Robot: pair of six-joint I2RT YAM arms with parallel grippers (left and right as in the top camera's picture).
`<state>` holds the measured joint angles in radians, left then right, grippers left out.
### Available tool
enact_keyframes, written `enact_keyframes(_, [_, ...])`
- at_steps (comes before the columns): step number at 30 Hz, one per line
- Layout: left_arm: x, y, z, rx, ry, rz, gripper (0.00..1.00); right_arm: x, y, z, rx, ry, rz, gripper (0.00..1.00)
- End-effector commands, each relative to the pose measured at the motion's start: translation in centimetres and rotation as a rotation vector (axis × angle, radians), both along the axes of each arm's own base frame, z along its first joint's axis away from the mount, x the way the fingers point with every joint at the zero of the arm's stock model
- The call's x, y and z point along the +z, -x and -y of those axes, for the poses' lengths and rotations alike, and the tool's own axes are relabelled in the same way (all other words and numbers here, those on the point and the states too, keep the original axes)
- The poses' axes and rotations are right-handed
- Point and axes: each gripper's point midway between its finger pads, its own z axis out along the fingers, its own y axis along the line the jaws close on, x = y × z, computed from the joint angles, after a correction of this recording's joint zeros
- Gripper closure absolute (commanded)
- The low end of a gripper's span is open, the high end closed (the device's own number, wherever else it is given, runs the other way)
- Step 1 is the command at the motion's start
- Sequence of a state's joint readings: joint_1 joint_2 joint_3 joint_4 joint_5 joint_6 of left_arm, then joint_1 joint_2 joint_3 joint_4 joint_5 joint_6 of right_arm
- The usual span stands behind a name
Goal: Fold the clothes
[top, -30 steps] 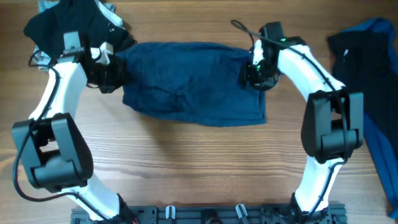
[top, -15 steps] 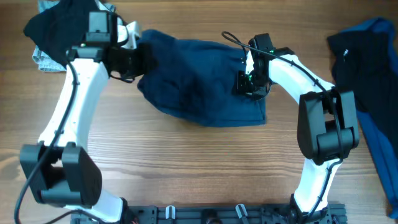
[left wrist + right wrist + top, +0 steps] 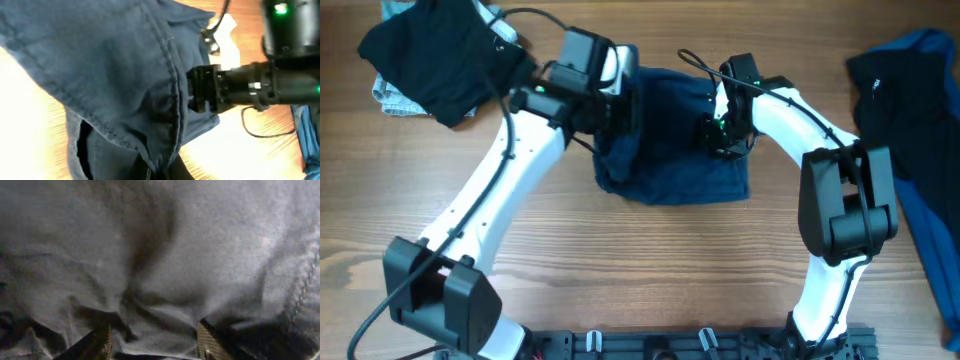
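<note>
A navy blue garment (image 3: 675,165) lies at the table's back middle, its left part lifted and doubled over to the right. My left gripper (image 3: 618,108) is shut on the garment's hemmed edge; in the left wrist view the fabric (image 3: 125,75) hangs pinched between the fingers at the gripper (image 3: 162,171). My right gripper (image 3: 718,132) rests on the garment's right part. In the right wrist view its jaws stand wide apart at the gripper (image 3: 155,342), pressed into rumpled cloth (image 3: 160,255). The right arm's wrist (image 3: 250,87) shows in the left wrist view.
A black garment (image 3: 430,55) lies on a light grey one (image 3: 388,95) at the back left. A heap of blue and black clothes (image 3: 910,110) lies at the right edge. A thin black cable (image 3: 695,60) loops by the right wrist.
My left gripper has carried the garment's left edge far to the right, over the rest of it. The garment now covers about half its former width. The right gripper has barely moved.
</note>
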<state>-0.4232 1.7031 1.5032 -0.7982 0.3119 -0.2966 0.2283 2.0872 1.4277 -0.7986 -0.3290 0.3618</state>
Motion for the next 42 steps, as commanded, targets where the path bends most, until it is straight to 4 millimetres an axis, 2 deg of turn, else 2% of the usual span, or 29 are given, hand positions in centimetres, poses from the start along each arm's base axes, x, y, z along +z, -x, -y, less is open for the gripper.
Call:
enact_keyframes(1, [2.1, 0.3, 2.1, -0.020, 0.033, 0.058, 0.96, -1.3, 1.4, 0.0, -0.002, 0.003, -0.057, 0.46])
enact_keyframes(3, [2.3, 0.4, 2.9, -0.025, 0.046, 0.065, 0.96, -1.3, 1.4, 0.1, -0.004, 0.007, -0.057, 0.46])
enact_keyframes(6, [2.8, 0.6, 4.2, -0.040, 0.069, 0.085, 0.96, -1.6, 1.0, 1.9, -0.100, 0.101, -0.060, 0.45])
enact_keyframes(9, [2.8, 0.8, 4.9, -0.051, 0.071, 0.094, 0.96, -0.8, 0.4, 3.0, -0.115, 0.148, -0.045, 0.38])
enact_keyframes(12, [2.2, 0.4, 4.8, -0.014, 0.054, 0.085, 0.96, 1.6, -0.9, 4.6, -0.138, 0.172, -0.009, 0.33])
enact_keyframes(14, [1.9, 0.3, 4.8, -0.007, 0.053, 0.076, 0.96, 4.0, -1.8, 6.1, -0.166, 0.168, 0.028, 0.28])
enact_keyframes(15, [1.7, 0.2, 4.8, 0.000, 0.048, 0.074, 0.96, 5.2, -2.2, 6.8, -0.186, 0.165, 0.046, 0.22])
enact_keyframes(16, [1.5, 0.0, 4.6, 0.012, 0.039, 0.073, 0.96, 6.4, -2.6, 7.8, -0.205, 0.162, 0.065, 0.09])
enact_keyframes(17, [1.4, -0.1, 4.4, 0.030, 0.030, 0.073, 0.96, 7.3, -2.7, 8.8, -0.226, 0.162, 0.074, 0.06])
enact_keyframes(19, [1.2, -0.5, 3.7, 0.067, 0.004, 0.079, 0.96, 8.3, -2.7, 10.9, -0.267, 0.164, 0.081, 0.05])
enact_keyframes(22, [1.2, -0.8, 2.9, 0.097, -0.033, 0.096, 0.96, 8.3, -2.3, 13.6, -0.282, 0.175, 0.069, 0.07])
enact_keyframes(25, [1.6, -1.2, 0.1, 0.177, -0.132, 0.122, 0.96, 8.0, -1.5, 15.6, -0.295, 0.182, 0.040, 0.08])
enact_keyframes(27, [2.2, -1.4, -1.6, 0.222, -0.186, 0.130, 0.96, 7.9, -1.4, 16.2, -0.304, 0.183, 0.037, 0.08])
enact_keyframes(35, [5.3, -2.1, -7.2, 0.291, -0.258, 0.118, 0.96, 8.0, -1.4, 15.9, -0.300, 0.175, 0.037, 0.08])
enact_keyframes(42, [6.7, -3.4, -11.0, 0.342, -0.289, 0.140, 0.96, 7.9, -1.1, 15.8, -0.299, 0.176, 0.024, 0.09])
